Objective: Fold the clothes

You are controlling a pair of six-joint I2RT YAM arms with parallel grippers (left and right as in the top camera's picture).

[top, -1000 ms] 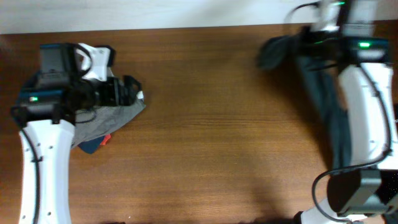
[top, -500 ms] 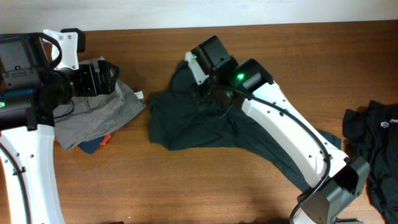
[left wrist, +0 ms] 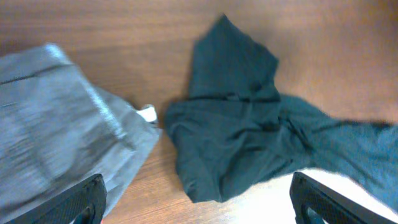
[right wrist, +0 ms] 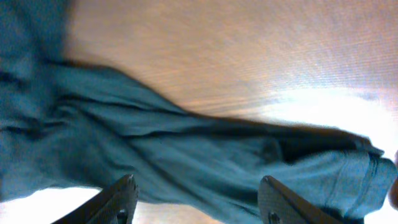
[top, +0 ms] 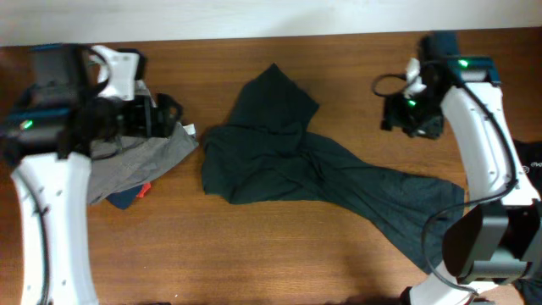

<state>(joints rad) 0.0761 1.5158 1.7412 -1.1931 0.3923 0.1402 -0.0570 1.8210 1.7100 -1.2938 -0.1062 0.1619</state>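
Green shirt [top: 279, 161], limp and light (bunched toward twelve o'clock); pinch its edges. Left gripper: wide, empty; right gripper: part open, empty.

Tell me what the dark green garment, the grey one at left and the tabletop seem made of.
Dark green garment: soft matte knit, probably cotton jersey; it slumps in loose wrinkles. Grey garment: finely heathered matte cloth lying in flat folds; fibre unclear. Table: brown wood or wood-look laminate, with grain streaks and a slight sheen.
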